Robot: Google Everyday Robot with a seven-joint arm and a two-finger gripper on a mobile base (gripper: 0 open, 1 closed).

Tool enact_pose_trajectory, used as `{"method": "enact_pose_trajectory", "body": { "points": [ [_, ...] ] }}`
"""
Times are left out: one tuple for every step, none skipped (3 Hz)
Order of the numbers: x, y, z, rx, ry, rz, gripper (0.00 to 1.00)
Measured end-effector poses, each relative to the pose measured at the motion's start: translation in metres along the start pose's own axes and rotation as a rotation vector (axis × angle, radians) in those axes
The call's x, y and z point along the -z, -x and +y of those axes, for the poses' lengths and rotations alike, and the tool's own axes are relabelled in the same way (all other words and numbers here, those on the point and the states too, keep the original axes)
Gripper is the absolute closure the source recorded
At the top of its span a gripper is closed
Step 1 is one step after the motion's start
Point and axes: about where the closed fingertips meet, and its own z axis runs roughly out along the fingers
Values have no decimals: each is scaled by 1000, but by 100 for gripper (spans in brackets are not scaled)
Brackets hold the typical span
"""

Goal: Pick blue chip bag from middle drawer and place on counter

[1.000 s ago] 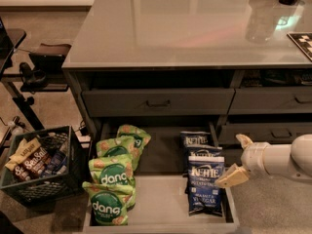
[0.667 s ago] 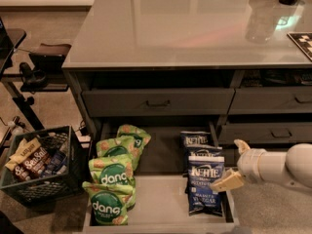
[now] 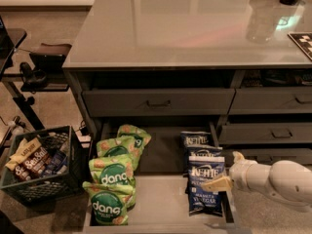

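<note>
The lower left drawer is pulled out under the counter. Three dark blue Kettle chip bags lie in a row along its right side: the front one, a middle one and a back one. My gripper is at the drawer's right edge, just right of the front blue bag. It is open, with its lower fingertip over that bag's right edge. It holds nothing.
Several green "dang" bags fill the drawer's left side. A closed drawer with a bar handle sits above, and narrower drawers are to the right. A black crate of snacks stands on the floor at left. A checkered board lies on the counter's right.
My gripper has moved a little down and to the left, toward the front blue bag. The bags have not moved.
</note>
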Motion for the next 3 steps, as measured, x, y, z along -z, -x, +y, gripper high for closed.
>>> {"method": "enact_pose_trajectory", "body": {
  "points": [
    [-20,-9,-4,-46,-30,-15,0],
    [-44,-22,-2,-28,-49,-33,0],
    [-69,-35,0,21,-72,-46,0]
  ]
}}
